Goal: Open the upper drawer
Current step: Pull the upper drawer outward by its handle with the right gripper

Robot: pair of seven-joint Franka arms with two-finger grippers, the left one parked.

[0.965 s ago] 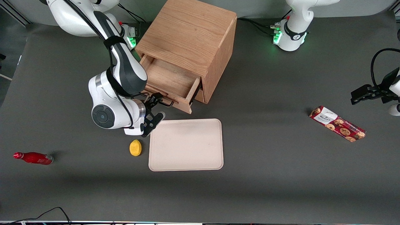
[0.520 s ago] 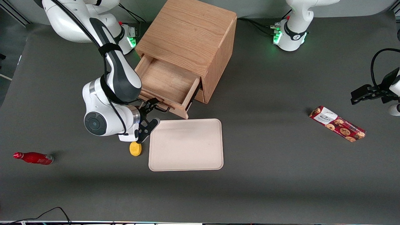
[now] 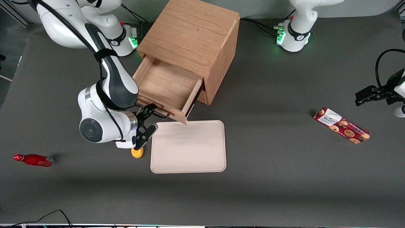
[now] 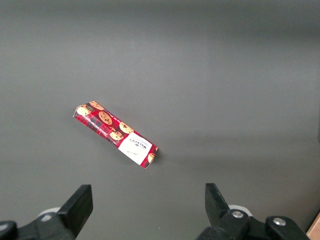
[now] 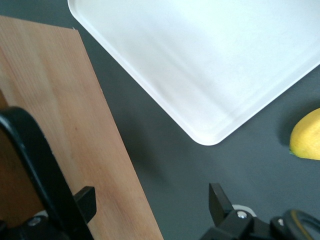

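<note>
The oak cabinet (image 3: pixel 193 34) stands at the back of the table. Its upper drawer (image 3: pixel 164 84) is pulled well out, showing a bare wooden floor. Its black bar handle (image 3: pixel 161 114) sits on the drawer front. My right gripper (image 3: pixel 149 118) is open at that handle, nearer the front camera than the drawer front. In the right wrist view the gripper (image 5: pixel 150 202) has wide-spread fingers. One fingertip (image 5: pixel 86 200) lies against the light wood drawer front (image 5: pixel 65 115), tucked under the handle (image 5: pixel 30 155). The bottom drawer is hidden.
A cream tray (image 3: pixel 188 147) lies just in front of the open drawer, also in the right wrist view (image 5: pixel 200 60). A lemon (image 3: pixel 137 153) sits under my wrist beside the tray. A red bottle (image 3: pixel 33 160) lies toward the working arm's end, a cookie box (image 3: pixel 341 125) toward the parked arm's.
The upper drawer has slid farther out of the cabinet. My gripper has moved with the handle toward the front camera and now covers part of the lemon.
</note>
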